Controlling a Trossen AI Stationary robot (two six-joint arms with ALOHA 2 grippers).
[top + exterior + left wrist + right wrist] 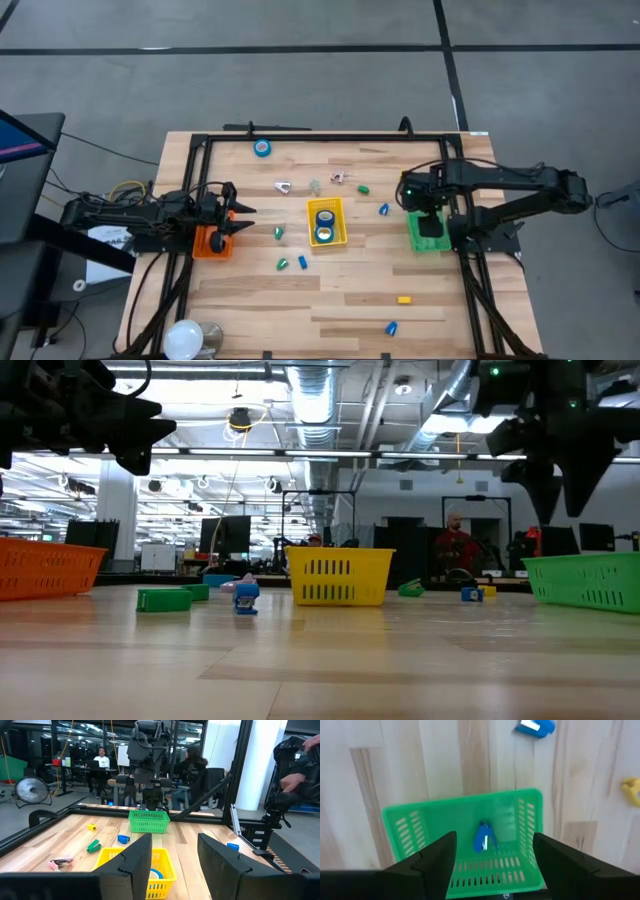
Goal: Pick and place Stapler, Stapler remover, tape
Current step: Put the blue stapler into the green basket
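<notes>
My right gripper (492, 865) points straight down over the green basket (525, 805) at the table's right, open. A small blue stapler (485, 838) lies inside that basket below the fingers, touching neither. My left gripper (245, 218) points level toward the table's middle above the orange basket (212, 243), open with nothing in it. The yellow basket (325, 237) in the middle holds blue tape rolls (324, 215). One more tape roll (262, 148) lies flat near the far edge. Stapler removers (283, 186) (340, 178) lie beyond the yellow basket.
Small green staplers (283, 264) (364, 188) and blue ones (384, 209) (391, 327) lie scattered on the wood, with a yellow piece (404, 299) near the front. A black frame (320, 137) rims the table. A white round lamp (185, 340) sits at the near left corner.
</notes>
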